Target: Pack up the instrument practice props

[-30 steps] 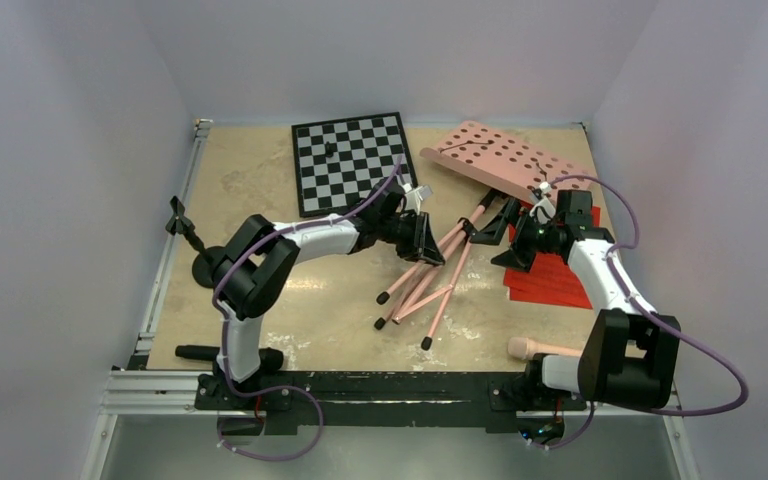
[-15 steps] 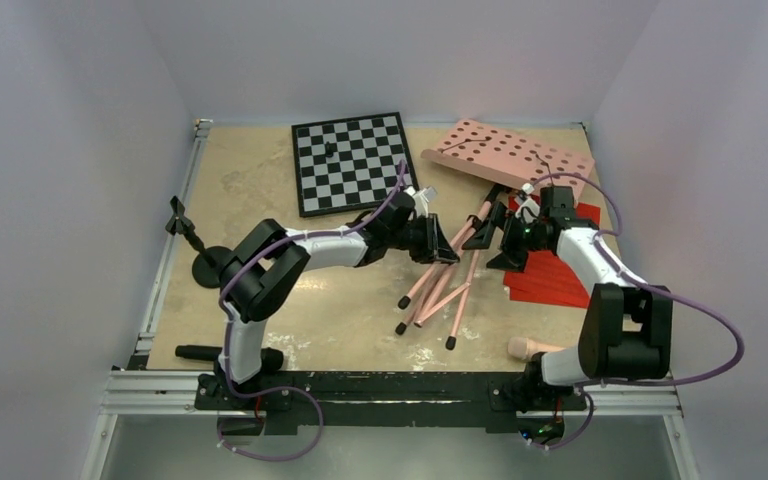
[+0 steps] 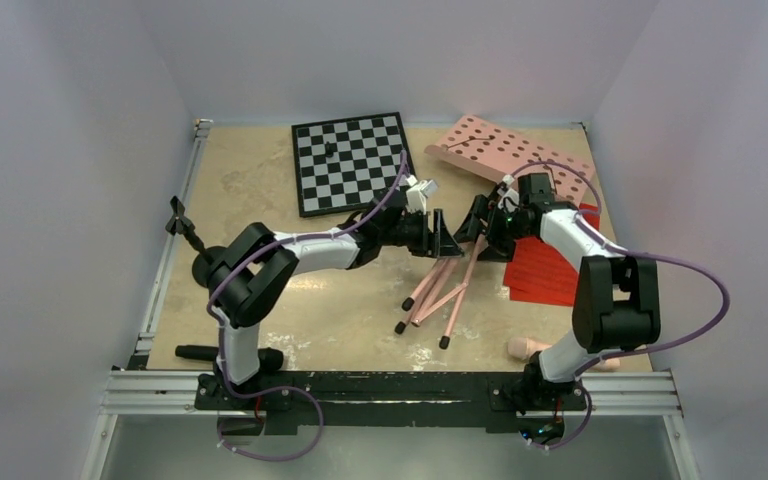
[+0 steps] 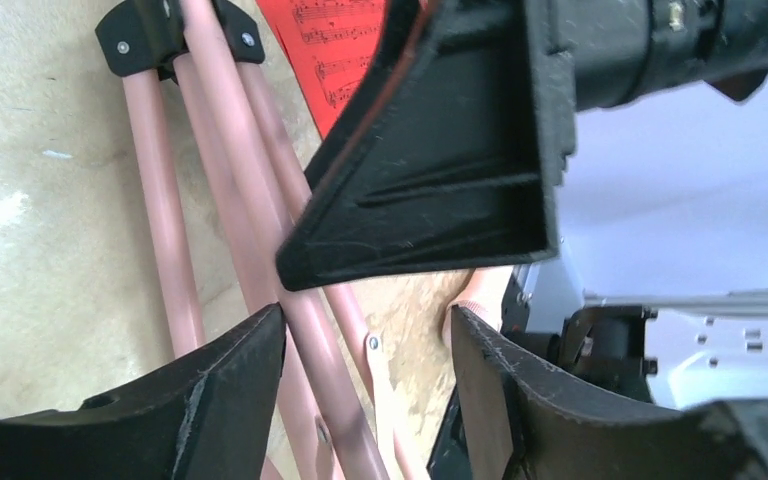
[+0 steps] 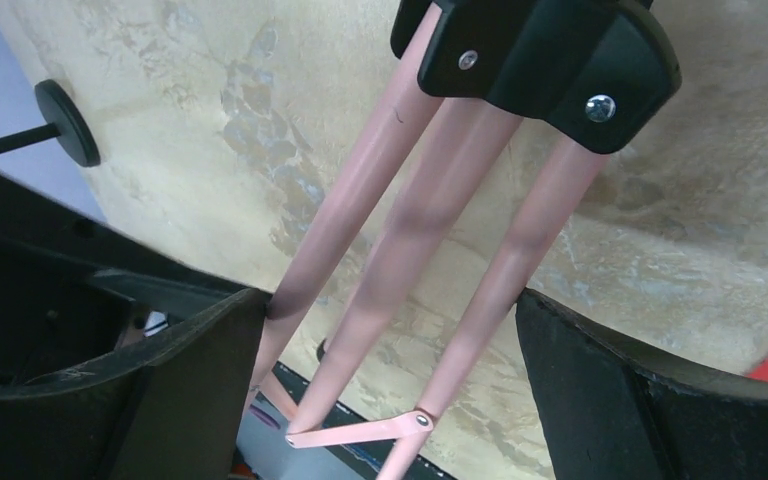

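Mid-table, the pink stand (image 3: 515,158) lies on its side, its hole-dotted desk toward the back. Three smooth tubular legs (image 5: 410,220) are bunched together under a black hub (image 5: 550,50). The left gripper (image 4: 365,325) and right gripper (image 5: 390,300) both straddle those legs, jaws apart, clamping nothing. Red sheets (image 3: 552,275) lie flat alongside. A peach tube (image 3: 526,347) rests near the right base on the mottled beige table (image 3: 260,180).

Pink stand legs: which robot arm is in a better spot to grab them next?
Probably the right. The right gripper is wide open with all three legs between its fingers, just below the black hub. The left gripper, also open, has only some legs in its gap.
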Tool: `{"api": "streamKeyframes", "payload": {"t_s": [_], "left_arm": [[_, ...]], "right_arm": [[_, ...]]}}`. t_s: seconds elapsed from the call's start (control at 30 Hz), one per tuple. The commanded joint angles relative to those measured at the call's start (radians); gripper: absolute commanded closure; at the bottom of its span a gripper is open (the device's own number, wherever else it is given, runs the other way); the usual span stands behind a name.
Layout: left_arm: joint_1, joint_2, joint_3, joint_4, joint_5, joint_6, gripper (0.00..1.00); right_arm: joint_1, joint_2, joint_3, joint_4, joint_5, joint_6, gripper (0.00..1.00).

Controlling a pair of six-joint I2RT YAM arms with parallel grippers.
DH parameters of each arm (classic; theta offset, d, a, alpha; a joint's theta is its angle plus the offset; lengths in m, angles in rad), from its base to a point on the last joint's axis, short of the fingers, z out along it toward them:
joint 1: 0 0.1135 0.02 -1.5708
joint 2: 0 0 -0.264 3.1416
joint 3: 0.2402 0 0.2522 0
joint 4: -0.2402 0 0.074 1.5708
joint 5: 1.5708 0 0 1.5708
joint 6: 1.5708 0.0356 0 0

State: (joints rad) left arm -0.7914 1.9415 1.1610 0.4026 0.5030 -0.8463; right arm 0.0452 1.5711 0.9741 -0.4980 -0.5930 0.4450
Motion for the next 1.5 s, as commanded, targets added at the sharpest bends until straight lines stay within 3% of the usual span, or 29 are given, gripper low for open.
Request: {"api": "streamKeyframes", "payload": {"t_s": [0.0,0.17,0.3,0.5,0.67,0.77,0.83,0.97,1.1,1.3,1.47], "left_arm": [[0.037,-0.14,-0.048,0.029,0.126,0.195,0.34],[0.046,-0.195,-0.179,0.005,0.144,0.311,0.4],[0.044,-0.161,-0.268,0.082,0.149,0.315,0.55],[0.042,-0.059,-0.242,0.135,0.166,0.306,0.65],[0.014,0.034,-0.21,0.187,0.154,0.301,0.7],[-0.013,0.073,-0.188,0.211,0.161,0.305,0.72],[-0.027,0.089,-0.174,0.225,0.162,0.307,0.74],[-0.038,0.105,-0.161,0.248,0.171,0.311,0.76],[-0.026,0.073,-0.172,0.255,0.212,0.324,0.74],[0.109,-0.186,-0.19,0.084,0.303,0.465,0.61],[0.237,-0.316,-0.096,-0.147,0.252,0.674,0.5]], "right_arm": [[0.058,0.021,0.056,0.003,0.042,0.057,0.01],[0.099,0.062,0.035,-0.012,0.089,0.085,0.01],[0.119,0.115,0.052,-0.006,0.114,0.073,0.01],[0.14,0.206,0.117,0.001,0.13,0.004,0.09],[0.198,0.238,0.127,-0.004,0.19,0.051,0.15],[0.241,0.28,0.152,-0.028,0.244,0.084,0.29],[0.261,0.311,0.18,-0.064,0.298,0.103,0.48],[0.267,0.358,0.204,-0.094,0.335,0.116,0.75],[0.268,0.356,0.212,-0.077,0.295,0.065,1.0],[0.259,0.24,0.201,-0.086,0.237,-0.015,1.0],[0.203,0.138,0.196,-0.044,0.165,0.01,1.0]]}}
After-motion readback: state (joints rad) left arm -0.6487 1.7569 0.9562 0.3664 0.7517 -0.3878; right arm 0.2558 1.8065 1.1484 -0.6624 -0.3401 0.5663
